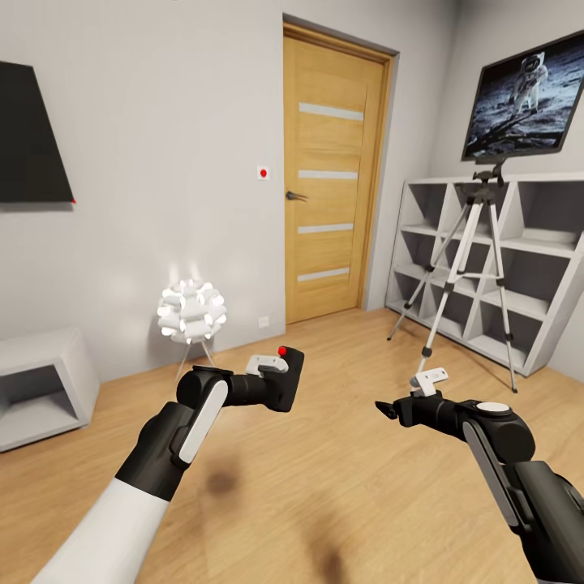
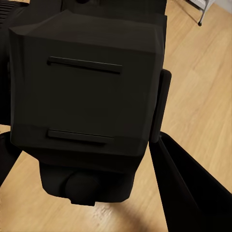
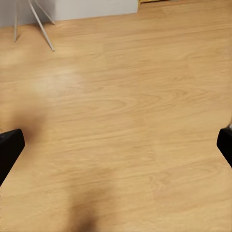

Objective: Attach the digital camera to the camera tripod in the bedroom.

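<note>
Head view high, facing door [image 1: 332, 174]; wrist views close, angled floorward, sharing wood floor [image 3: 125, 121].

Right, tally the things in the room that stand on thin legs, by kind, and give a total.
Tall silver-white metal camera tripod by the white cubby shelving: 1
Small white ball lamp on thin legs: 1
Total: 2

There are no words, numbers or brand names to read anywhere here. The door, the walls, the shelves and the black box carry no writing.
</note>
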### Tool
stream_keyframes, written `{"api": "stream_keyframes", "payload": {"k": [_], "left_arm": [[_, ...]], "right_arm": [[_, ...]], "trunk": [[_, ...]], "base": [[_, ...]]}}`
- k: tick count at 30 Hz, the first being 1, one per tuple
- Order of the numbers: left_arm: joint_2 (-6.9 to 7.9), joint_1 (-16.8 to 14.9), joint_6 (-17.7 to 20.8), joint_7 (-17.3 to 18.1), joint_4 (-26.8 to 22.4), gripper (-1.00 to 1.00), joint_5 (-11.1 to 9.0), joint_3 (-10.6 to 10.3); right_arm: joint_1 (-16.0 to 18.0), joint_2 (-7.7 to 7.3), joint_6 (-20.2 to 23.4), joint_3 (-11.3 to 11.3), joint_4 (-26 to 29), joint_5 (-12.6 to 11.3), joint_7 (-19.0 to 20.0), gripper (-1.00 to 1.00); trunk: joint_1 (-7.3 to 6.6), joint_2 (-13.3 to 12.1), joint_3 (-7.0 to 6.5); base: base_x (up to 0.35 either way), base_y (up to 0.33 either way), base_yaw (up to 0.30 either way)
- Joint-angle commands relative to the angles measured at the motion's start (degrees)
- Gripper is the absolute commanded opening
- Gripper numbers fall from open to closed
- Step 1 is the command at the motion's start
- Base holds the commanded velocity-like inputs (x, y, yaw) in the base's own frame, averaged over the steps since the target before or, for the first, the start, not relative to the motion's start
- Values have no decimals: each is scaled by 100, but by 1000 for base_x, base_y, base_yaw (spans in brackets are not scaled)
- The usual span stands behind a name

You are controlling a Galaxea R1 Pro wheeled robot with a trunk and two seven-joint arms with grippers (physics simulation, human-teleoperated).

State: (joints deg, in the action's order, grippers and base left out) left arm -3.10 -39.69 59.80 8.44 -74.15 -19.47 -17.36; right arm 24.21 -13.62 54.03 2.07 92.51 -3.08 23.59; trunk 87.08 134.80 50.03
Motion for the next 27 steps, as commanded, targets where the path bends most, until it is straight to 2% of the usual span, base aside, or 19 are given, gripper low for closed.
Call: {"api": "stream_keyframes", "payload": {"k": [1, 15, 24, 27], "left_arm": [[0, -4, 20, 70, -3, -100, 63, 5], [3, -4, 20, 70, 1, -100, 74, 9], [227, 203, 20, 61, -16, -100, 91, 44], [228, 216, 20, 61, -3, -100, 92, 42]], "right_arm": [[4, -14, 20, 6, 4, -40, 1, 100], [5, -12, 48, 46, 4, -64, 5, 100], [5, -17, 48, 52, 4, -62, 6, 100], [5, -17, 47, 55, 4, -61, 6, 100]], "trunk": [[-24, -39, -12], [-331, -600, -200], [-529, -961, -278], [-595, -1082, -304]], "base": [[0, 0, 0], [0, 0, 0], [0, 0, 0], [0, 0, 0]]}}
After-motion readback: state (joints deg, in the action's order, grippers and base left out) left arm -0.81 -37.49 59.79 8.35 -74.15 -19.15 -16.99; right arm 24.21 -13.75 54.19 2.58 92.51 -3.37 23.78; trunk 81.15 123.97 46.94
